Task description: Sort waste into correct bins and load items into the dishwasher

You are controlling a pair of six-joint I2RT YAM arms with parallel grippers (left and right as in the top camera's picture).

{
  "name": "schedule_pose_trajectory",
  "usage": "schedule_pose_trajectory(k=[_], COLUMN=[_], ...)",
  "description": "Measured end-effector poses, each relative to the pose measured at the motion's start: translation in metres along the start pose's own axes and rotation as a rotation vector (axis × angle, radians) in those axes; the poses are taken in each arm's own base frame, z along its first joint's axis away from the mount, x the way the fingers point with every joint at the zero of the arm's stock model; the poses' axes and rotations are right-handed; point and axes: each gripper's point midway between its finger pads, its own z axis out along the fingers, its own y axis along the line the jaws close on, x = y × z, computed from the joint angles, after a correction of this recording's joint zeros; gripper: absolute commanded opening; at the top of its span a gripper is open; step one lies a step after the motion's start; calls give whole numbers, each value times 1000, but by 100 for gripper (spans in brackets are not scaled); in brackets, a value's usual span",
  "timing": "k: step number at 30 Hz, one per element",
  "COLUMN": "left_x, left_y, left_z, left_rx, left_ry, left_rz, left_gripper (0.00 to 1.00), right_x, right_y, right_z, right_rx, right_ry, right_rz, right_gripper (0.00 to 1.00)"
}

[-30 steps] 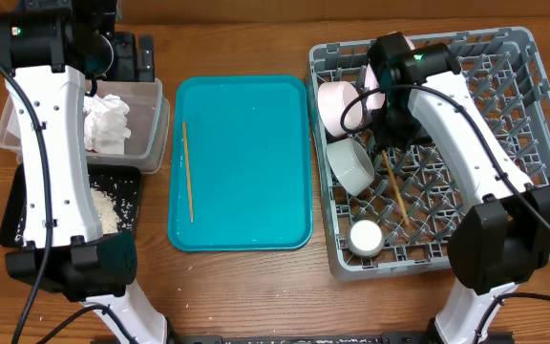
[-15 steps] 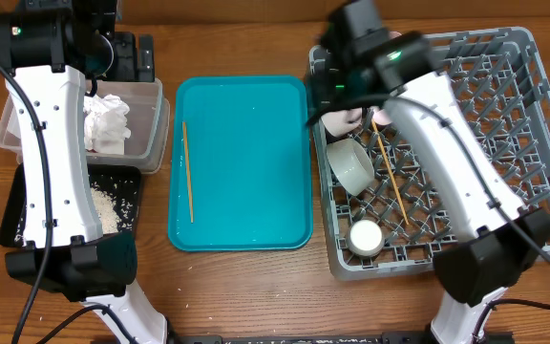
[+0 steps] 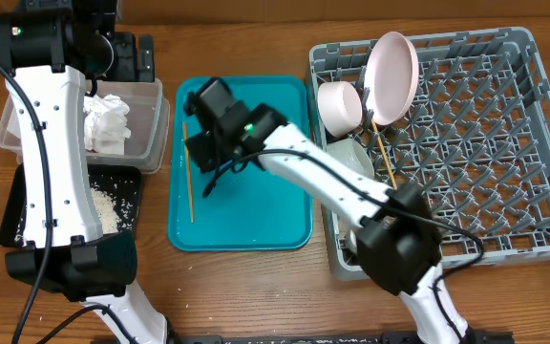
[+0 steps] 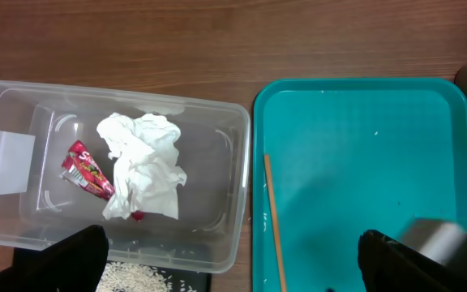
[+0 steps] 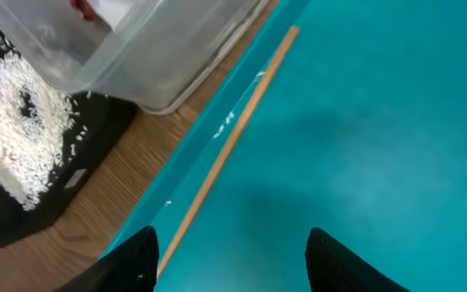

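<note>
Wooden table [image 3: 256, 287]. Left of the teal tray [image 3: 256, 210]: clear tub [image 4: 6, 154] with napkin [image 4: 140, 166] and red wrapper [image 4: 87, 170]; black tray [image 3: 12, 205] with rice [image 3: 103, 205]. Left gripper [image 4: 232, 239] above the tray's left rim, spread wide, empty. Chopstick [image 5: 225, 142] lies loose on the tray by that rim. Right gripper [image 5: 229, 243] over the tray just right of it, fingers apart, holding nothing. Right of the tray: dish rack [image 3: 504, 143] with plate [image 3: 394, 62], bowl [image 3: 340, 103], second chopstick [image 3: 387, 167].
</note>
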Motion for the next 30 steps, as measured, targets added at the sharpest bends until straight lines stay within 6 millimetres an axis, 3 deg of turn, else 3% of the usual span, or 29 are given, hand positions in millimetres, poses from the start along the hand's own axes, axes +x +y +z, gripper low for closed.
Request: schedule_pose_trajectory(k=[5, 10, 20, 25, 30], left_x=[0, 0, 0, 0, 0], left_y=[0, 0, 0, 0, 0], left_z=[0, 0, 0, 0, 0], left_rx=[0, 0, 0, 0, 0], left_ry=[0, 0, 0, 0, 0], left_rz=[0, 0, 0, 0, 0], left_gripper=[99, 100, 100, 100, 100], right_x=[9, 23, 44, 44, 48], right_y=[24, 38, 18, 14, 9], right_z=[42, 69, 104, 106, 104], right_rx=[-32, 0, 147, 165, 192], right_ry=[-6, -4, 12, 11, 32], right_rz=[-44, -86, -110, -105, -98], right_gripper=[64, 65, 63, 37, 17])
